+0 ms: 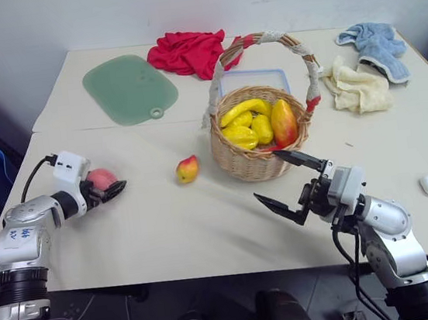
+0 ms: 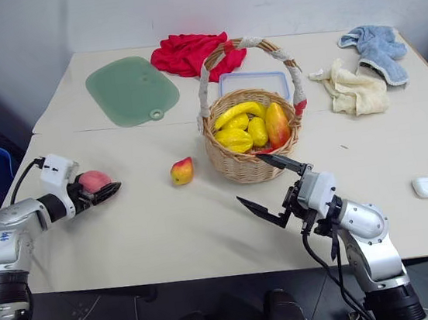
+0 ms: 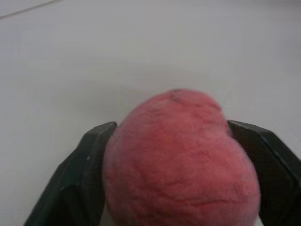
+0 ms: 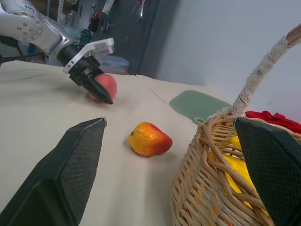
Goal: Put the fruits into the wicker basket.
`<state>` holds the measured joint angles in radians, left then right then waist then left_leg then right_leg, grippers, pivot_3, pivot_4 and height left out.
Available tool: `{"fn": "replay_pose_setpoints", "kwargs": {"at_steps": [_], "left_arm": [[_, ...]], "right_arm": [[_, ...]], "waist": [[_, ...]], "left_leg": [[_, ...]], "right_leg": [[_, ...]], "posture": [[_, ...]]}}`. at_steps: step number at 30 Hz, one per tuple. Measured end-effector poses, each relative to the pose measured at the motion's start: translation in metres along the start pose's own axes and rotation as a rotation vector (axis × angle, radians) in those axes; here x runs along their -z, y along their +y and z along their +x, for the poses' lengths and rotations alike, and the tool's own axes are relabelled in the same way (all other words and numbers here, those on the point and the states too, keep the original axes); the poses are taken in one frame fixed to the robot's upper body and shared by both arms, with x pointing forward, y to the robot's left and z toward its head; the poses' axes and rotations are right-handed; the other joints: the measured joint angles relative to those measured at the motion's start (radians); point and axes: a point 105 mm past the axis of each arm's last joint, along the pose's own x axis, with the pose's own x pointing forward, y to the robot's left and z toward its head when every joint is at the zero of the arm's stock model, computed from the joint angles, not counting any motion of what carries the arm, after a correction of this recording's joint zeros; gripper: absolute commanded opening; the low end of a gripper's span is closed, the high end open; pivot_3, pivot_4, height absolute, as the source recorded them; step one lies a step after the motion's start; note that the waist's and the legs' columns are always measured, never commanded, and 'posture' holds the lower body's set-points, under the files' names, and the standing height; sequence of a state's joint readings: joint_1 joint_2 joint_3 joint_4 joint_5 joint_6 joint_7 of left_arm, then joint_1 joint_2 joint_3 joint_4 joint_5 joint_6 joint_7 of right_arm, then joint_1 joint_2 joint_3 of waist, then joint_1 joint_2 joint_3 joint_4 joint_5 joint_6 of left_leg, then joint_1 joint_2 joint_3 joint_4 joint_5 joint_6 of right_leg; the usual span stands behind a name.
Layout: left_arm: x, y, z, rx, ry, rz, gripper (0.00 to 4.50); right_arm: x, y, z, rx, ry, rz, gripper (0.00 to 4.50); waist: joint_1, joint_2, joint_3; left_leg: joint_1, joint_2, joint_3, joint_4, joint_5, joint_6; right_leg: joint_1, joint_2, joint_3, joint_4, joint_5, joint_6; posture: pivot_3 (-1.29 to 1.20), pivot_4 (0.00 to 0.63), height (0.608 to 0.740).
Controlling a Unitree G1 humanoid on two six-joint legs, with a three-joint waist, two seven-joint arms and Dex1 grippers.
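Cream table (image 1: pixel 168 228). The wicker basket (image 1: pixel 255 163) sits near centre, holding yellow and red-yellow fruit under its cloth-wrapped handle. At its 11 o'clock lies a green cutting mat (image 1: pixel 129 88), at 12 a red cloth (image 1: pixel 185 53). The right gripper (image 1: pixel 291 184) hovers at the basket's 5 o'clock, fingers spread wide, nothing between them. Far out at 9 o'clock the left gripper (image 1: pixel 107 192) pinches the pink peach (image 3: pixel 181 160) between both fingers. The small red-and-yellow fruit (image 1: pixel 188 169) rests on the table just beside the basket's 9 o'clock side.
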<state>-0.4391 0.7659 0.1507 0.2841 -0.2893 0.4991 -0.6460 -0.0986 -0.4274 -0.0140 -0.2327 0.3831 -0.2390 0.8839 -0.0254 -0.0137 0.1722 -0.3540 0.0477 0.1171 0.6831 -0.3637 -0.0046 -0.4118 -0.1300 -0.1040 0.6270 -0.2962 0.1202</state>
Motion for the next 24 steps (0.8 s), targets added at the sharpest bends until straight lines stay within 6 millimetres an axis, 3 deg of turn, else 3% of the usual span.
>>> {"fn": "replay_pose_setpoints", "kwargs": {"at_steps": [2, 5, 7, 10, 13, 14, 19, 22, 24], "left_arm": [[0.002, -0.001, -0.002, 0.019, -0.002, -0.008, 2.68], [0.0, -0.011, -0.01, 0.105, -0.05, -0.024, 2.55], [-0.029, -0.037, -0.015, 0.271, -0.17, 0.011, 2.55], [-0.094, -0.084, -0.029, 0.511, -0.376, 0.148, 2.55], [-0.147, -0.138, -0.027, 0.687, -0.508, 0.29, 2.55], [-0.162, -0.164, -0.017, 0.743, -0.535, 0.332, 2.55], [-0.182, -0.22, 0.027, 0.792, -0.534, 0.291, 2.55], [-0.19, -0.241, 0.057, 0.737, -0.523, 0.318, 2.55], [-0.191, -0.242, 0.075, 0.66, -0.516, 0.325, 2.55]], "right_arm": [[0.001, -0.002, -0.003, 0.028, 0.007, 0.003, 4.5], [0.004, -0.006, -0.012, 0.078, 0.032, 0.008, 4.5], [0.006, -0.011, -0.02, 0.113, 0.053, 0.003, 4.5], [0.003, -0.023, -0.03, 0.183, 0.064, -0.024, 4.5], [-0.001, -0.036, -0.04, 0.228, 0.089, -0.063, 4.5], [-0.002, -0.042, -0.045, 0.255, 0.098, -0.078, 4.5], [-0.003, -0.052, -0.054, 0.316, 0.113, -0.095, 4.5], [-0.006, -0.049, -0.057, 0.334, 0.118, -0.103, 4.5], [-0.007, -0.044, -0.058, 0.339, 0.12, -0.1, 4.5]], "waist": [[0.0, 0.0, 0.0], [0.0, 0.0, 0.0], [0.005, -0.001, 0.002], [0.026, -0.001, 0.003], [0.044, 0.001, 0.003], [0.05, 0.001, 0.003], [0.046, 0.001, 0.003], [0.046, 0.002, 0.003], [0.046, 0.001, 0.003]], "left_leg": [[0.0, 0.0, 0.0, 0.0, 0.0, 0.0], [0.0, 0.0, 0.0, 0.0, 0.0, 0.0], [-0.002, 0.0, -0.001, 0.002, 0.0, 0.0], [-0.002, -0.001, -0.002, 0.005, 0.0, 0.0], [-0.002, -0.002, -0.002, 0.008, 0.0, 0.001], [-0.002, -0.002, -0.001, 0.009, 0.0, 0.001], [-0.003, -0.002, 0.0, 0.008, 0.0, 0.002], [-0.002, -0.002, 0.0, 0.007, 0.0, 0.002], [-0.003, -0.002, 0.0, 0.007, 0.0, 0.002]], "right_leg": [[0.0, 0.0, 0.0, 0.0, 0.0, 0.0], [0.0, 0.0, 0.0, 0.0, 0.0, 0.0], [0.0, -0.001, 0.0, 0.0, 0.0, 0.0], [0.001, -0.002, 0.0, 0.0, 0.0, 0.0], [0.004, -0.001, 0.001, -0.001, 0.0, 0.0], [0.005, -0.001, 0.001, -0.001, 0.0, 0.0], [0.003, 0.001, 0.002, -0.002, 0.0, 0.0], [0.002, 0.001, 0.001, -0.002, 0.0, 0.0], [0.002, 0.001, 0.001, -0.003, 0.0, 0.0]], "posture": [[0.0, 0.15, 0.74], [0.0, 0.15, 0.74], [0.0, 0.15, 0.74], [0.0, 0.15, 0.74], [0.0, 0.15, 0.74], [0.0, 0.15, 0.74], [0.0, 0.15, 0.74], [0.0, 0.15, 0.74], [0.0, 0.15, 0.74]]}}
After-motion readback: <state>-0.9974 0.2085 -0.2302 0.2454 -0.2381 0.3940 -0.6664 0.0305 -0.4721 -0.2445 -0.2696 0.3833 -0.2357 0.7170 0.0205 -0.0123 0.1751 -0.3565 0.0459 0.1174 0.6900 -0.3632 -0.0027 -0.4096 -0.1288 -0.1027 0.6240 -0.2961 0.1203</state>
